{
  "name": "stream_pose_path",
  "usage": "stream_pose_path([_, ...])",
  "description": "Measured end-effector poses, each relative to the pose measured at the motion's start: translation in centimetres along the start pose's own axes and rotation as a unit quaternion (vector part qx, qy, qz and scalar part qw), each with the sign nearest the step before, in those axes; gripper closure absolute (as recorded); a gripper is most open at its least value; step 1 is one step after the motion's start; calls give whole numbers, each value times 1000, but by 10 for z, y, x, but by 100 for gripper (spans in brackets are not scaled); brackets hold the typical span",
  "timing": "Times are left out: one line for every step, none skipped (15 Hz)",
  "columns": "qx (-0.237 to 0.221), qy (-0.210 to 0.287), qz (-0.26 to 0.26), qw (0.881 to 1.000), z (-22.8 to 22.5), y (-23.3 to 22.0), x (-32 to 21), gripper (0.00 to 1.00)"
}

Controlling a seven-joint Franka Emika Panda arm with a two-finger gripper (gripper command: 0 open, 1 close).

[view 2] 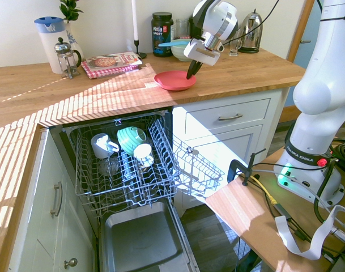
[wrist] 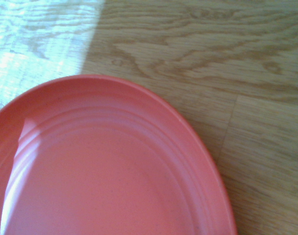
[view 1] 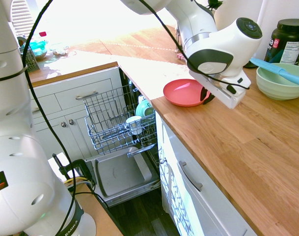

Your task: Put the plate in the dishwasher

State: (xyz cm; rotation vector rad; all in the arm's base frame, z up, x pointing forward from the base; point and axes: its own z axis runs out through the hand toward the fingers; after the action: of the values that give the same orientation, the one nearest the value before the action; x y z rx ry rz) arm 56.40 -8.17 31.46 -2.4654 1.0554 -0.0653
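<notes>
The coral-red plate [view 1: 184,92] [view 2: 173,80] lies flat on the wooden counter, close to its front edge and above the dishwasher. My gripper [view 1: 206,95] [view 2: 190,72] comes down at a slant onto the rim farthest from the sunlit patch, and its dark fingers are shut on that rim. From the wrist, the plate [wrist: 104,176] fills the lower part of the picture over wood grain. The dishwasher [view 2: 144,241] [view 1: 121,173] stands open below, its grey door dropped flat. Its wire rack [view 2: 124,164] [view 1: 117,120] is pulled out.
Mugs and a teal cup [view 2: 131,139] sit in the rack. A pale green bowl [view 1: 279,81] [view 2: 180,51] with a blue utensil, a black tub [view 1: 288,42] and a kettle [view 2: 250,25] stand behind the plate. A magazine [view 2: 111,62] and French press [view 2: 66,56] are further along.
</notes>
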Motion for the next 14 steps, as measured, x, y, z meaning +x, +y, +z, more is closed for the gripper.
stream_pose_path([-14,2,-8,1000,-4,1,3,100])
stream_pose_path([-36,8,-18,999,-13,4,10,100])
stream_pose_path([-63,20,-32,997,-28,8,22,100])
stream_pose_path([-85,34,-45,995,-49,4,34,100])
stream_pose_path([-102,52,-65,991,-77,-14,43,100])
stream_pose_path([-115,71,-84,987,-108,-45,42,100])
stream_pose_path([-122,90,-107,983,-135,-87,32,100])
stream_pose_path([-134,107,-134,976,-155,-134,9,100])
stream_pose_path([-151,125,-159,968,-167,-180,-22,100])
stream_pose_path([-172,142,-181,958,-173,-225,-62,100])
stream_pose_path([-192,159,-202,947,-173,-265,-109,100])
stream_pose_path([-211,177,-223,935,-168,-301,-160,100])
stream_pose_path([-229,195,-244,922,-156,-332,-218,100])
stream_pose_path([-245,214,-265,908,-135,-357,-276,100])
